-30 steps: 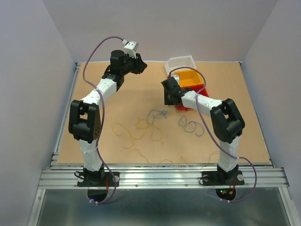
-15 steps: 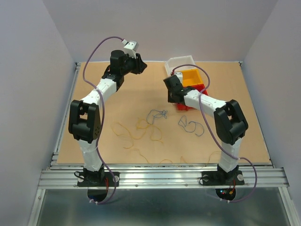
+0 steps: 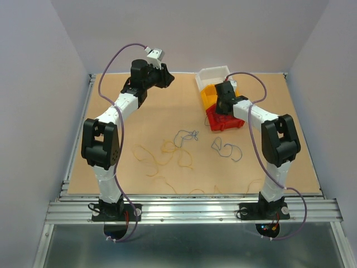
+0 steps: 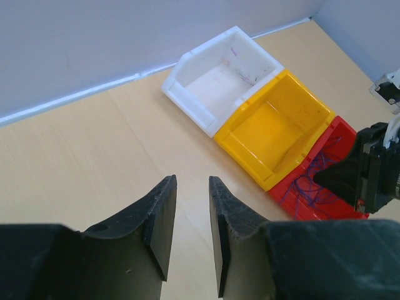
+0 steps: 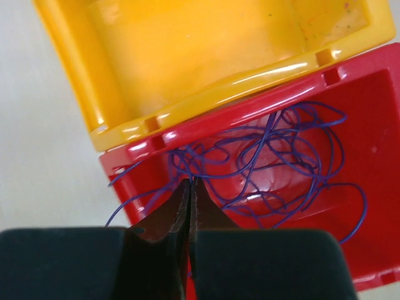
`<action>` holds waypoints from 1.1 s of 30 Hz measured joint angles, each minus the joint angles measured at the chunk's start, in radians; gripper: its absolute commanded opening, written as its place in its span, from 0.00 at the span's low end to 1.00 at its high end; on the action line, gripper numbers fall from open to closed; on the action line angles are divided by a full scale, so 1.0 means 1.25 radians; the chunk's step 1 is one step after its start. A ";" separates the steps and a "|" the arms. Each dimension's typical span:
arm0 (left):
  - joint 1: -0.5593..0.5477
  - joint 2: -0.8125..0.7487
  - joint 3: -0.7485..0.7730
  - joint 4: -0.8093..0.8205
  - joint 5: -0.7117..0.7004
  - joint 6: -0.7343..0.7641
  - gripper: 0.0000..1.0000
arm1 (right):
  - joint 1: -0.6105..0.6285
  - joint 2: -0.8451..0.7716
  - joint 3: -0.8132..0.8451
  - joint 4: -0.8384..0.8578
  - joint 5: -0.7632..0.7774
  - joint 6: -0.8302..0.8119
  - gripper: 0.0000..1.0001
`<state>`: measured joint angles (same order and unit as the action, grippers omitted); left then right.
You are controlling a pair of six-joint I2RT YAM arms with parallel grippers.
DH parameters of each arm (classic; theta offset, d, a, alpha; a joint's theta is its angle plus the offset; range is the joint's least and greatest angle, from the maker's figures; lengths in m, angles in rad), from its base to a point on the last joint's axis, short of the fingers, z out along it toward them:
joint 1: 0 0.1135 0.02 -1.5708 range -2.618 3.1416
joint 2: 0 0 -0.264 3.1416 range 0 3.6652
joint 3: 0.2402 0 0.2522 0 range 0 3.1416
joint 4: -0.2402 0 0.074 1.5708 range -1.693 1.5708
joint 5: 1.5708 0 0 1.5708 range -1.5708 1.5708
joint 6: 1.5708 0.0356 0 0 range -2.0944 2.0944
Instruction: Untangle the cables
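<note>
While the left fingers (image 4: 159, 219) hang apart with nothing between them, raised above the far left part of the table (image 3: 139, 123), the right fingers (image 5: 178, 215) are pressed together with no gap showing. Their tips point down at the rim of the red bin (image 5: 381, 125), on the side where it meets the yellow bin (image 5: 206, 50). A blue-purple cable (image 5: 275, 144) lies loosely coiled inside the red bin, its loops crossing one another over the floor. A couple of its strands spill out over the bin's wall on one side. Several strands pass right at the closed tips, and I cannot tell whether any of them is pinched there.

Three bins sit touching in a slanted row at the far right of the table: the white bin (image 4: 219, 81) farthest back, the yellow one in the middle, the red one nearest the arms.

Other cables lie loose on the table, well apart from the bins and from both arms' fingers. Yellow-orange cables (image 3: 162, 156) sprawl in open curls left of centre, reaching towards the near edge. A small blue tangle (image 3: 187, 135) sits just beside their far end, seemingly touching them. A separate blue loop (image 3: 226, 148) lies to the right, in front of the red bin.
</note>
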<state>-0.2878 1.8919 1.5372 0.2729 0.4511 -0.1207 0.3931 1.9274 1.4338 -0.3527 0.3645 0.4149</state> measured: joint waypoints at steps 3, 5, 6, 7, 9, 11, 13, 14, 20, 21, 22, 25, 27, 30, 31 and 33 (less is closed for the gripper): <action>0.000 0.000 0.000 0.000 0.000 0.000 0.38 | -0.024 0.023 0.000 0.010 -0.018 -0.002 0.01; 0.000 0.000 0.000 0.000 0.000 0.000 0.38 | -0.032 0.051 0.000 0.019 -0.034 -0.003 0.01; 0.000 0.000 0.000 0.000 0.000 0.000 0.38 | -0.035 0.065 0.001 0.021 -0.040 -0.004 0.00; 0.000 0.000 0.000 0.000 0.001 0.000 0.38 | -0.039 0.086 0.002 0.022 -0.048 -0.005 0.01; 0.000 0.000 0.000 0.000 0.000 0.000 0.38 | -0.043 0.111 0.016 0.032 -0.057 -0.006 0.01; 0.000 0.000 0.000 0.000 0.001 0.000 0.38 | -0.049 0.128 0.040 0.045 -0.074 -0.008 0.01; 0.000 0.000 0.000 0.000 0.001 0.000 0.40 | -0.057 0.147 0.058 0.062 -0.086 -0.009 0.06; 0.000 0.000 0.000 0.000 0.001 0.001 0.41 | -0.061 0.150 0.062 0.067 -0.089 -0.009 0.09; 0.000 0.000 0.000 0.000 -0.005 0.012 0.47 | -0.069 0.144 0.051 0.085 -0.099 -0.009 0.25; 0.000 0.000 0.000 0.000 -0.007 0.014 0.48 | -0.069 0.134 0.038 0.085 -0.100 -0.010 0.27; 0.000 -0.001 -0.002 0.000 -0.010 0.017 0.48 | -0.069 0.120 0.023 0.085 -0.101 -0.012 0.30; 0.000 -0.013 -0.018 -0.001 -0.018 0.028 0.52 | -0.069 0.057 -0.016 0.078 -0.103 -0.014 0.37; 0.000 -0.021 -0.026 -0.004 -0.023 0.037 0.57 | -0.069 0.017 -0.026 0.078 -0.106 -0.015 0.40; -0.004 -0.048 -0.033 -0.023 -0.034 0.067 0.65 | -0.069 -0.051 -0.034 0.082 -0.109 -0.016 0.51; -0.008 -0.061 -0.034 -0.031 -0.037 0.084 0.67 | -0.069 -0.068 -0.036 0.086 -0.110 -0.018 0.56; -0.025 -0.098 -0.046 -0.054 -0.055 0.127 0.71 | -0.069 -0.098 -0.046 0.099 -0.110 -0.022 0.68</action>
<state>-0.3191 1.7699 1.4792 0.2058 0.3820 0.0383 0.3065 1.8046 1.3762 -0.2283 0.2264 0.3878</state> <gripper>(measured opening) 0.666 0.551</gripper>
